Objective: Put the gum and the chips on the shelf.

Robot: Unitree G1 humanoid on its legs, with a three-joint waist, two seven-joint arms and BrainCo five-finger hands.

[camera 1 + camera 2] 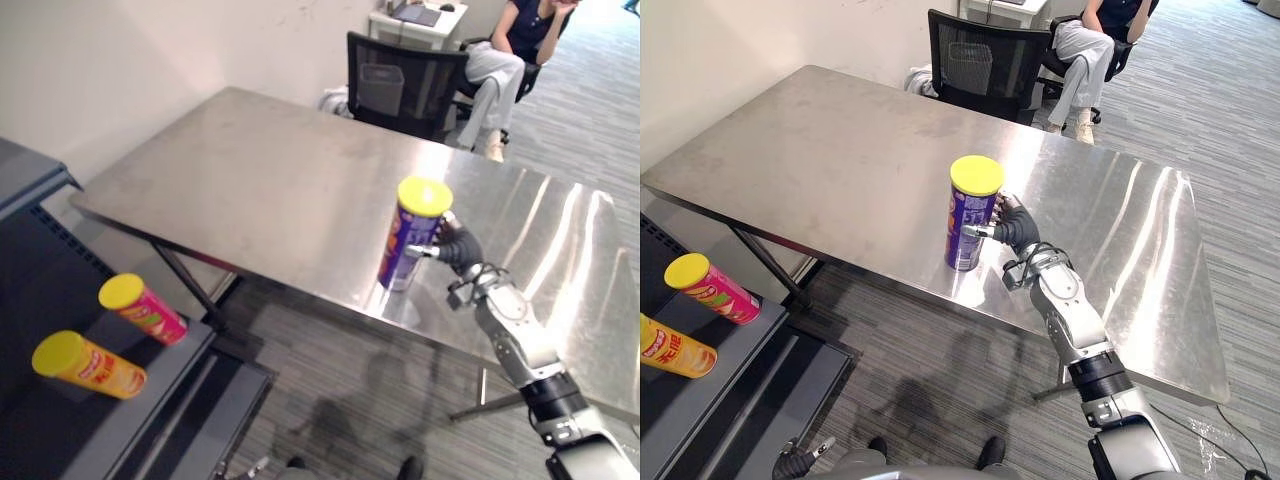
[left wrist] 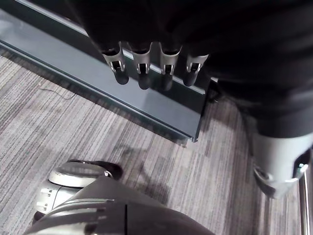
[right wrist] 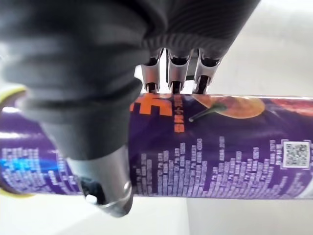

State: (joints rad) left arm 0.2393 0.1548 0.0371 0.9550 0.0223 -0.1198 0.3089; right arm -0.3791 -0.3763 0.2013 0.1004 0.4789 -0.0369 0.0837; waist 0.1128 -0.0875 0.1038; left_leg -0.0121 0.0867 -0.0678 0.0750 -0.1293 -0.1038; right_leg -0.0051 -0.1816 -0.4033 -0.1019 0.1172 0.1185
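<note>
Chips can [image 1: 415, 235], purple with a yellow lid, upright on the surface [image 1: 250, 170] near its front edge.

Left eye view: pressed against the right hand [image 1: 457, 247], which comes at it from the right, thumb on the near face, fingers round the far side. Shelf [image 1: 160, 390] well off to that hand's left and lower down. Holds a pink can [image 1: 145, 310] and an orange can [image 1: 90, 365], both standing upright, near each other but apart.

Right eye view: same grip. Base looks flat on the surface, so probably not lifted yet.

Left wrist view: left hand [image 2: 141, 63] released, fingers straight and slack, nothing in it. Hangs over the floor [image 2: 73, 132] by a dark rail [image 2: 146, 105].

Right wrist view: fingers [image 3: 175, 73] pass over the can's side and vanish behind it, thumb close in front. Clenched round the can.

Step in hand, by the look of it: picking up this can, grasp made, lift to come. Next calls for a straight lift so the tall can stays level, then a long carry left and down to a free spot beside the two standing cans, which may tip if nudged.
</note>
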